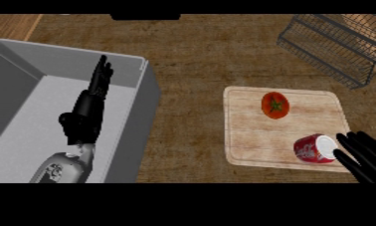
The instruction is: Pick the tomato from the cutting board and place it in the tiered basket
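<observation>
A red tomato [275, 105] with a green stem lies on the upper middle of the pale wooden cutting board [253, 130]. The dark wire tiered basket [332, 46] stands at the far right corner of the counter. My right hand [358, 154] shows at the lower right edge, open with straight fingers, just right of a red soda can and below and to the right of the tomato. My left hand [89, 104] is open over the bin at the left, fingers pointing up, holding nothing.
A red soda can [314, 149] stands upright at the board's lower right corner, next to my right hand. A grey bin fills the left side. Brown wooden counter [191, 51] lies between the bin, board and basket.
</observation>
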Motion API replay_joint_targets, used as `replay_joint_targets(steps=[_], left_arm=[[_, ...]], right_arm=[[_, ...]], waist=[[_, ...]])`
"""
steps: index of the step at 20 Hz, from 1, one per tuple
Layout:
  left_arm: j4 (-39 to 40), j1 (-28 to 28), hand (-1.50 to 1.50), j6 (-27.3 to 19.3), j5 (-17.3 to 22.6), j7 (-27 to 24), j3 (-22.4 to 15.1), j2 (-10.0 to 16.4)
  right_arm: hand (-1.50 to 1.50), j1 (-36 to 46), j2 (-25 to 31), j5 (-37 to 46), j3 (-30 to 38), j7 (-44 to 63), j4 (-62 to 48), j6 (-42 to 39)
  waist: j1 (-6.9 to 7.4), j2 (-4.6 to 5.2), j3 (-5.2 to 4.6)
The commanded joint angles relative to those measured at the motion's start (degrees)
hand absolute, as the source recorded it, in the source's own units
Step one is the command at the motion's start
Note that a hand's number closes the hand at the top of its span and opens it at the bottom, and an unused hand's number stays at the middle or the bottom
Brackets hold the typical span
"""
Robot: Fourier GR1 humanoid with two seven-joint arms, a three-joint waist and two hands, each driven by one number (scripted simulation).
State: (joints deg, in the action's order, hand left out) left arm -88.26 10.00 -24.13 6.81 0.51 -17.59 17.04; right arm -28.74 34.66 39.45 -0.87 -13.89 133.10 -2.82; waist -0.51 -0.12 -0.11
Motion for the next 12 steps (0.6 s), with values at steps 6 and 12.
replay_joint_targets(steps=[6,12], left_arm=[[-0.1,-1.6,0.00,-1.0,-2.0,0.5,-1.7,-2.3],[1.6,-0.1,0.00,-1.5,-4.0,-1.0,-1.0,-4.3]], right_arm=[[-1.50,0.7,1.4,19.5,-9.7,14.4,3.4,-2.3],[-1.50,2.9,-1.0,26.7,-16.2,22.5,5.1,-6.6]], waist=[[0.31,0.02,0.00],[0.04,0.05,0.04]])
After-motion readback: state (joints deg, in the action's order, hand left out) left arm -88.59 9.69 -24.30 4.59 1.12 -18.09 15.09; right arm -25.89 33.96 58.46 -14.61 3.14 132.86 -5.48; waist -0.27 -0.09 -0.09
